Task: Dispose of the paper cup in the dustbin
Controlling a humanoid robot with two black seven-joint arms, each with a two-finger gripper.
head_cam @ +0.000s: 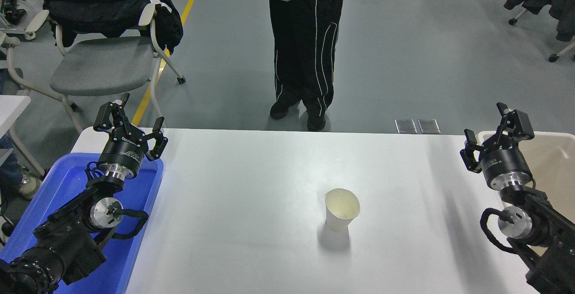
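right gripper (493, 133) sat at the table's right edge with its fingers spread apart, gripping nothing, right beside the dustbin (550, 150), which was partly hidden behind the arm. left gripper (129, 119) was parked at the lower left above the blue tray (63, 186), fingers apart and empty too. paper cup (341, 209) stood upright on the white table (251, 186), right of centre, well apart from both grippers. there was small print on the gripper collars but way too tiny to read. farther back a person (303, 46) in black striped trousers stood by the far edge holding something foil-wrapped.
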